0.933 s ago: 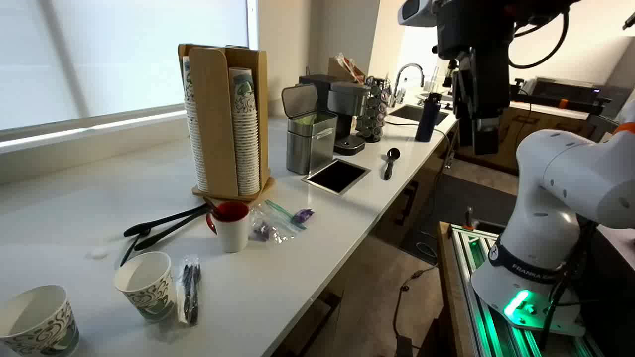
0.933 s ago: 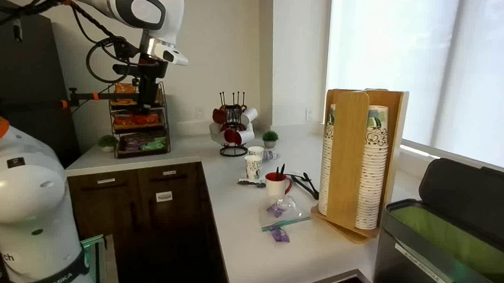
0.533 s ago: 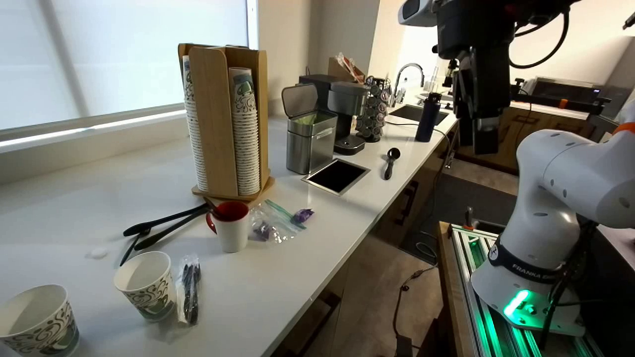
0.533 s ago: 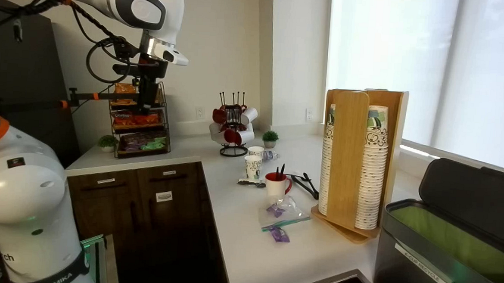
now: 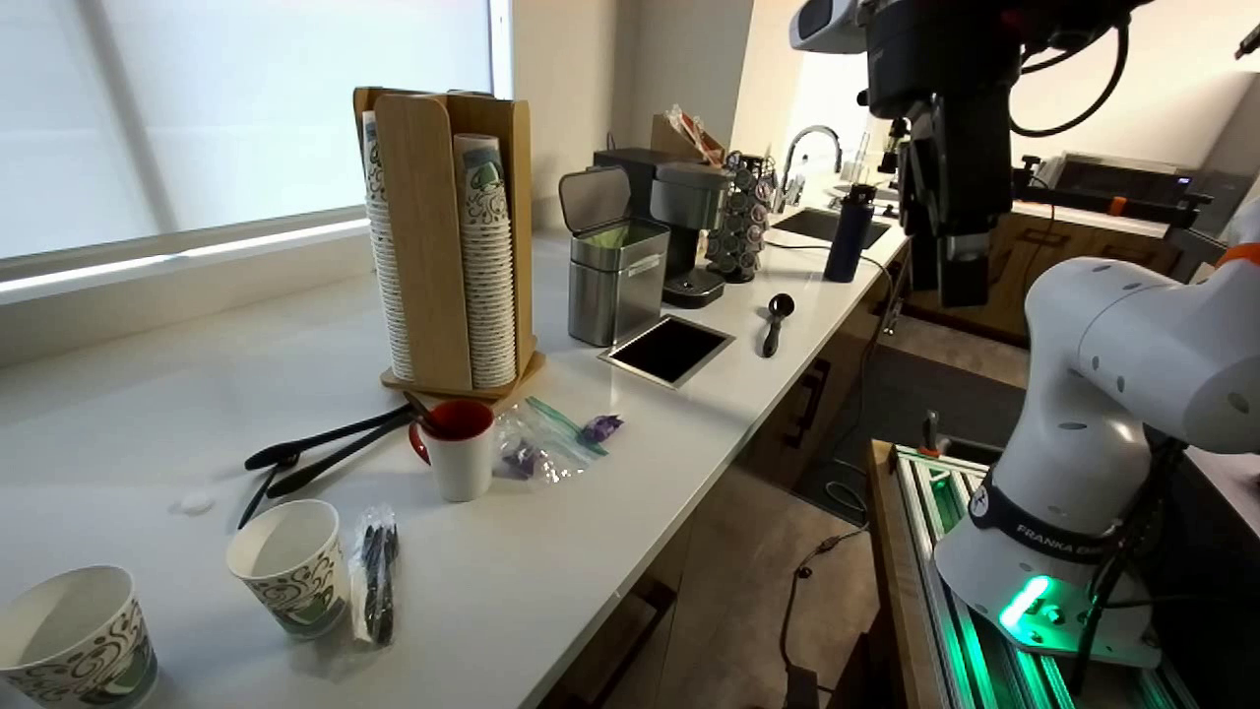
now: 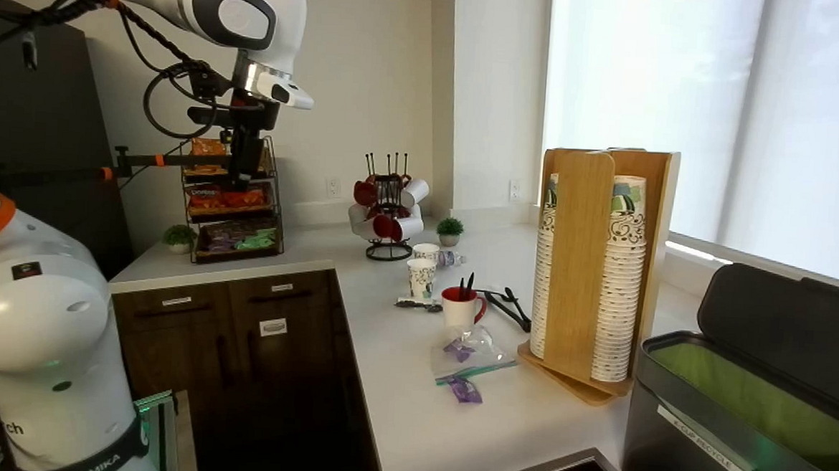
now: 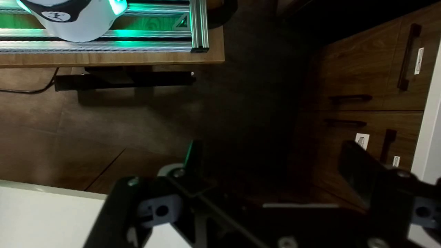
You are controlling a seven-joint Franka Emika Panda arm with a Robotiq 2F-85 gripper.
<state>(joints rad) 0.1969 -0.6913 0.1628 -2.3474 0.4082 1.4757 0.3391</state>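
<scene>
My gripper [image 7: 274,146] stands open, its two dark fingers wide apart, with only shadowed floor and cabinet fronts visible between them. In an exterior view the gripper [image 5: 947,281] hangs high beside the counter, touching nothing. On the counter stand a white mug [image 5: 463,468] with a red inside and dark utensils in it, and a clear zip bag [image 5: 551,448] with purple-wrapped pieces. Near the mug lie black tongs [image 5: 330,443] and wrapped black cutlery [image 5: 374,576]. Two patterned paper cups, a nearer cup [image 5: 84,640] and a cup [image 5: 290,571] by the cutlery, stand upright.
A wooden cup holder [image 5: 423,236] with stacked cups stands behind the mug. Beyond are an open-lidded metal bin [image 5: 615,286], a square counter opening [image 5: 669,350], a black scoop [image 5: 778,320] and a blue bottle [image 5: 850,236]. A mug rack [image 6: 389,219] and snack rack [image 6: 234,215] stand further off.
</scene>
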